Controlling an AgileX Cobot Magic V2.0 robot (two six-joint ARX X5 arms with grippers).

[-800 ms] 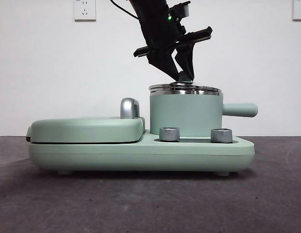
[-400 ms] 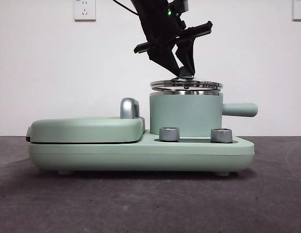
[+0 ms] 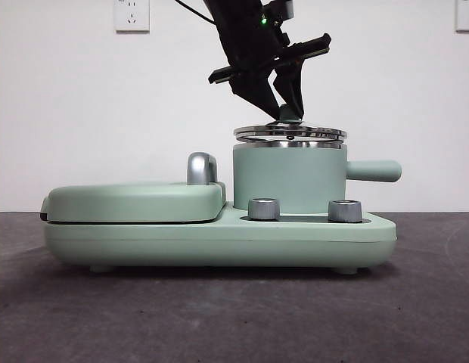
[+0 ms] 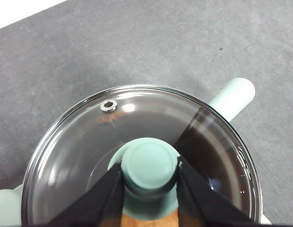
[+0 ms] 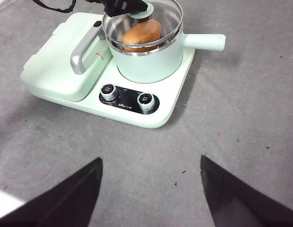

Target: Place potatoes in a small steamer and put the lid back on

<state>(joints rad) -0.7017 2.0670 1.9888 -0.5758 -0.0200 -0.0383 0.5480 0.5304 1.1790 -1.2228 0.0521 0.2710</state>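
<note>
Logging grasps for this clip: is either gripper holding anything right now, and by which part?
The left gripper holds the lid by its knob, just above the small steamer. The right gripper is open, holding nothing.

We see the small steamer, a mint-green cylinder with a steel rim, standing upright with its straight side handle level. Inside it lies the brown potato, visible through the glass. The round, steel-rimmed glass lid sits level just above the rim, a narrow gap showing beneath.
</note>
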